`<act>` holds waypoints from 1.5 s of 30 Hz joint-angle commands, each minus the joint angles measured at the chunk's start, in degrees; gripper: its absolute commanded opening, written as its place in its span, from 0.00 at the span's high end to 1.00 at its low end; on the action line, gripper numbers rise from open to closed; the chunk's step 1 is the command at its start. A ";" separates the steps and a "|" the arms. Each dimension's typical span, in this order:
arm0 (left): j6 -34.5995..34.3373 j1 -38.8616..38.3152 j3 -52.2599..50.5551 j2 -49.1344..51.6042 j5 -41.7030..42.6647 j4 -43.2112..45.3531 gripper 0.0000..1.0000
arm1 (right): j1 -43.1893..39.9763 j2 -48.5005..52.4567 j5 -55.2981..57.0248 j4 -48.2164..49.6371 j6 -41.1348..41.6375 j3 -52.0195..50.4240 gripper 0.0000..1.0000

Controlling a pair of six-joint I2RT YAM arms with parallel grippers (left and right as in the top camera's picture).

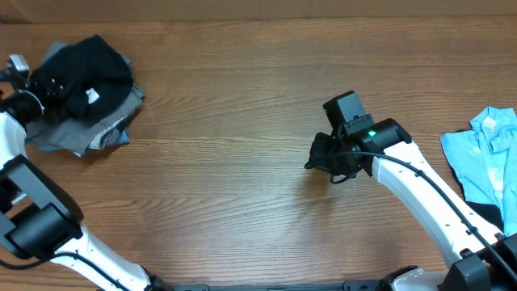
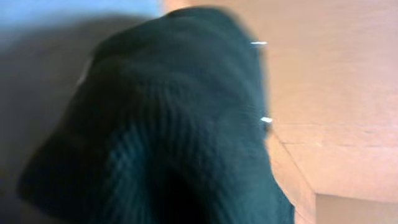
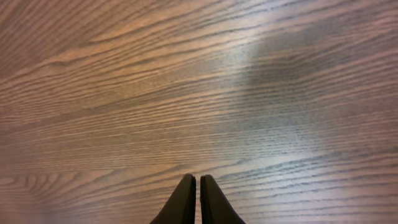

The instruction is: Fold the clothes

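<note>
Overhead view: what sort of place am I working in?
Likely a robot lab bench for laundry folding: a wood-grain table, a black garment on grey ones at left, a light-blue garment at right, with a left arm and right arm.

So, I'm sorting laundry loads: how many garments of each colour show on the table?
Black: 2 (black shirt, black piece under the blue)
Grey: 1 (grey garment)
Light blue: 1 (light-blue garment)
Blue: 1 (blue garment under the grey)
Total: at least 5

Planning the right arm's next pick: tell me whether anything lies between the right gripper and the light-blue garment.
Nothing visible does. Only bare table lies between the right gripper, shut mid-table, and the light-blue garment at the right edge. The dark pile sits far left.
</note>
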 commanded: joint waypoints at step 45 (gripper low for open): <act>35.80 -34.73 5.77 -60.59 -32.65 -49.96 0.00 | -0.22 -23.21 3.41 -0.74 -18.49 27.28 0.00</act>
